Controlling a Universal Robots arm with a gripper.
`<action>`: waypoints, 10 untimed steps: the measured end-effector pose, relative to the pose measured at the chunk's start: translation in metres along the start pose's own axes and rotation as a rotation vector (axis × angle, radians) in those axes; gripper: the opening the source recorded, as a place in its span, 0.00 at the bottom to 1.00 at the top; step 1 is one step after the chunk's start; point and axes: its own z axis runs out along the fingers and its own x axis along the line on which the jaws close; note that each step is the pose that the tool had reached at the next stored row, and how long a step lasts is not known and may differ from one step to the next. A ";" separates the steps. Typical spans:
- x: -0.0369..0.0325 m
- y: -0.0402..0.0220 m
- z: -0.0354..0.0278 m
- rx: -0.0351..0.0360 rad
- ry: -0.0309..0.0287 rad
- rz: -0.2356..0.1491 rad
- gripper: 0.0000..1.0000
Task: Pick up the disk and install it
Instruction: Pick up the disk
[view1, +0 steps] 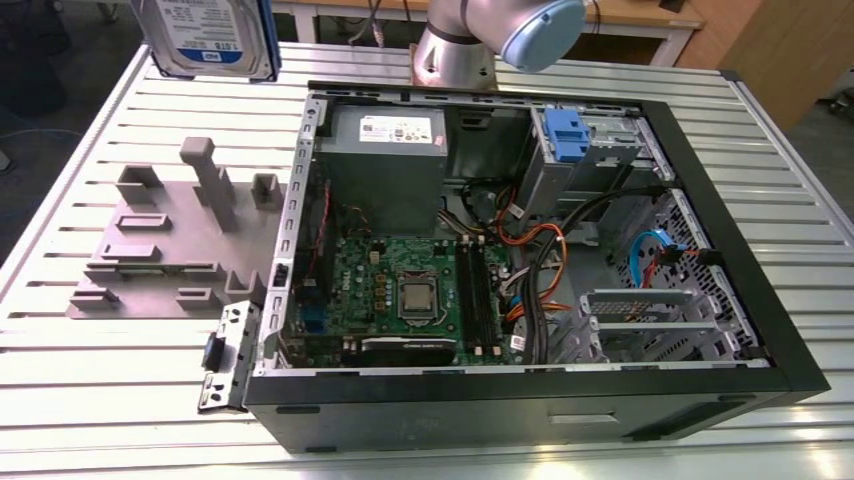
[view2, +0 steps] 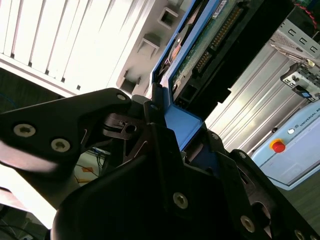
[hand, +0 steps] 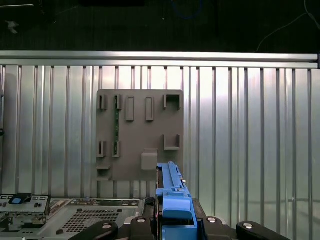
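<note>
The disk (view1: 207, 35), silver-grey with a white-and-blue label and blue side rails, hangs in the air at the top of the exterior view's left, high over the slatted table. In the second wrist view my gripper (view2: 175, 132) is shut on the disk (view2: 210, 40), its black fingers (view2: 150, 120) clamping a blue rail below the green circuit board. In the first wrist view the disk's blue rail (hand: 172, 197) stands edge-on in my gripper (hand: 174, 222), above the grey fixture.
An open computer case (view1: 534, 250) lies on the table with its power supply (view1: 387, 160), motherboard and a drive bay with a blue latch (view1: 567, 135). A grey slotted fixture (view1: 167, 240) sits to the exterior view's left of it. The arm's base (view1: 454, 55) stands behind the case.
</note>
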 end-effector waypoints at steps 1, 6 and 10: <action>0.0000 -0.0009 0.0000 0.0000 0.0000 0.000 0.37; 0.0000 -0.0057 0.0000 0.0000 -0.0001 0.000 0.37; -0.0001 -0.0094 -0.0001 0.0000 0.0000 0.000 0.37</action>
